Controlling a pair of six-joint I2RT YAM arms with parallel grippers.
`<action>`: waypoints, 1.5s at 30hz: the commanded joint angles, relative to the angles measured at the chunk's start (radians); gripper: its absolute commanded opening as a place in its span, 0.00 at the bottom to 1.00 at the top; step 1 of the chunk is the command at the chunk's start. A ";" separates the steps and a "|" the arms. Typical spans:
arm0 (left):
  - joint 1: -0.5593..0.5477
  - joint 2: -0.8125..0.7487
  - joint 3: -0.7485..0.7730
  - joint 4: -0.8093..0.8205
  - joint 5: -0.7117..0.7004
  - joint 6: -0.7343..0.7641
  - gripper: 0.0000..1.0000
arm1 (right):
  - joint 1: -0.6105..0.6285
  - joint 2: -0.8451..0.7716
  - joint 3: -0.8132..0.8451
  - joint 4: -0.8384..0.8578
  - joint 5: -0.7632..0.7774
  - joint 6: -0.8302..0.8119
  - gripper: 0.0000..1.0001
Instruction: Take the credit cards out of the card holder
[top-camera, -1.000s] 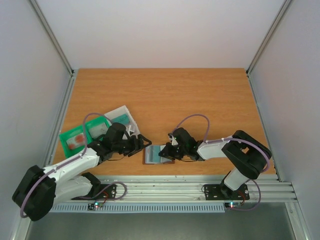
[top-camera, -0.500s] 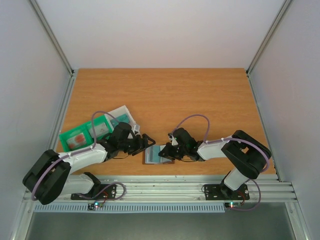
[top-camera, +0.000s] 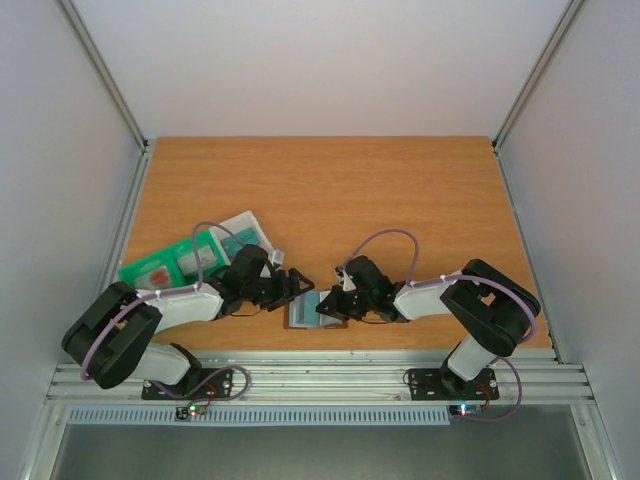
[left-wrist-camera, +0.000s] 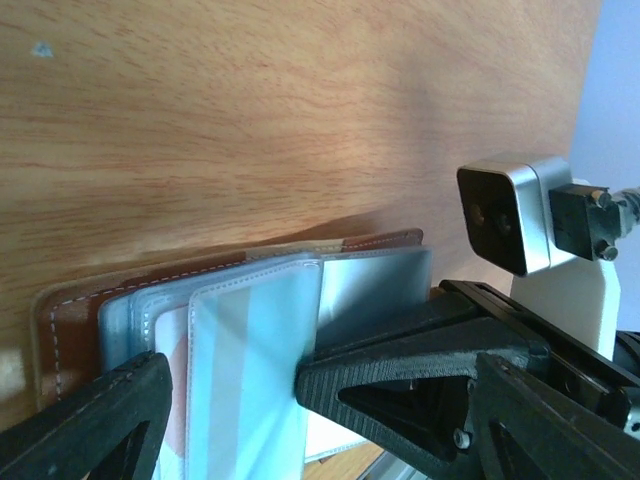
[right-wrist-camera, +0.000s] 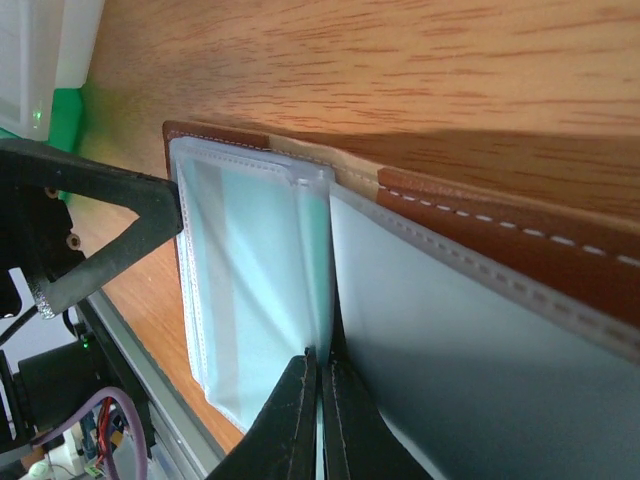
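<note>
- Spread wide on the left claw (top-camera: 293, 284), low centre of the top view, nothing between the tips, which hover just over the left panel of the holder (top-camera: 312, 310).
- Shut on the right claw (right-wrist-camera: 318, 362), tips planted at the holder's middle fold. Cannot tell whether pinching a pocket lip or only pinning.
- Lying open and flat on the wood, lower centre, brown rim around pale blue pockets.
- Behind a pocket, lower left of the left wrist view: a pale pink strip, likely a card (left-wrist-camera: 172, 400).
- Far left, on a green tray (top-camera: 127, 270): a red-blotched loose card (top-camera: 155, 273).
- Probably light and floppy at the fold, so apt to slide unless pinned.
- Probably thin, stiff and slick, snug in soft plastic; best pinched by an exposed edge and drawn straight out of the pocket mouth.
</note>
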 joint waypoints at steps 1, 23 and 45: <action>-0.007 0.043 0.001 0.092 0.017 0.004 0.82 | 0.010 0.024 -0.023 -0.050 0.022 0.000 0.05; -0.007 0.031 -0.035 0.161 0.073 -0.046 0.83 | 0.009 0.022 -0.022 -0.066 0.039 -0.020 0.05; -0.007 0.037 -0.022 0.084 0.059 0.025 0.86 | 0.009 0.038 -0.026 -0.065 0.049 -0.106 0.06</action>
